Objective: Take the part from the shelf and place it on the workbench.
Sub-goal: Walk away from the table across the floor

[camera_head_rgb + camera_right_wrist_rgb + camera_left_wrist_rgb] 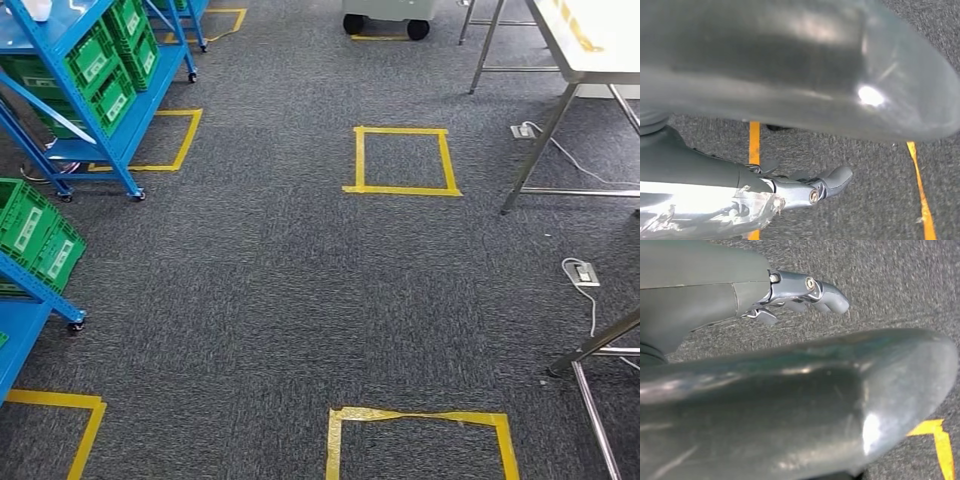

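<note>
Both arms hang over the carpet, the left robot hand [791, 292] and right robot hand [806, 187] loosely extended and holding nothing, while the part presumably sits in the green bins [113, 65] on the blue shelf [155, 85], its heft and grip unjudgeable.

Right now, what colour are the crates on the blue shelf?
Green crates, with white labels; clearest in the head view.

workbench [596, 40] cut off by edge, shelf [113, 70] cropped
</note>
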